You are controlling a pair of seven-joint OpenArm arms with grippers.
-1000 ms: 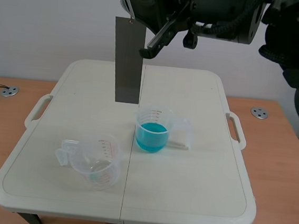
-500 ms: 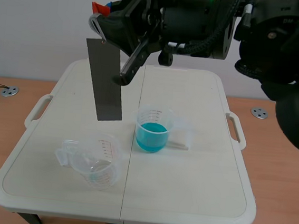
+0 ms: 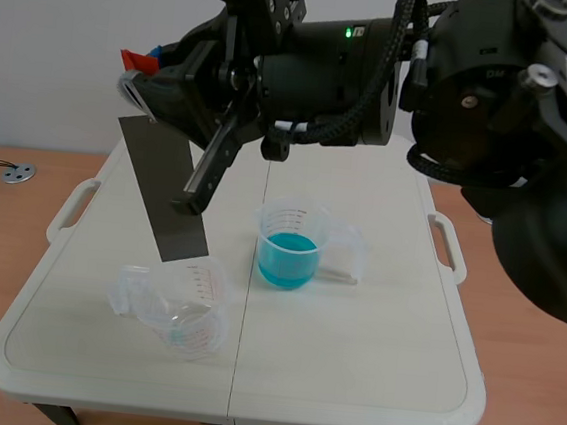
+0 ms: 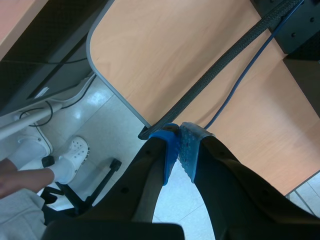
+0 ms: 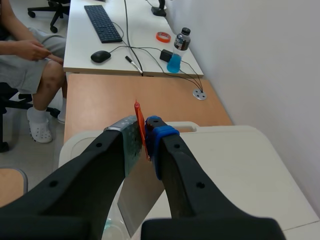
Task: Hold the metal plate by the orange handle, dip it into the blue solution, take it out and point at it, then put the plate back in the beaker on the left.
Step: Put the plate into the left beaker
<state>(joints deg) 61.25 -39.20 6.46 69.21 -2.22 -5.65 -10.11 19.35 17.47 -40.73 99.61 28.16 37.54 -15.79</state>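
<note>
Black right arm [image 3: 378, 61] high over table [image 3: 371, 342] — jaws clamped on orange handle [image 3: 136, 59], plate [image 3: 169, 197] tilted.

I'm seeing the metal plate [image 3: 165, 191], a flat dark grey strip, hanging in the air by its orange handle [image 3: 135, 59], which the right gripper [image 5: 145, 132] is pinching. The plate is tilting, its lower end pointing toward 5 o'clock and sitting just at the rim of the empty clear beaker [image 3: 179, 308]; I can't tell if they're touching. That beaker is standing upright at the table's 7 o'clock. The second beaker [image 3: 290, 245], holding the blue solution [image 3: 287, 258], is standing upright near the table's middle, at 2 o'clock from the empty one.
</note>
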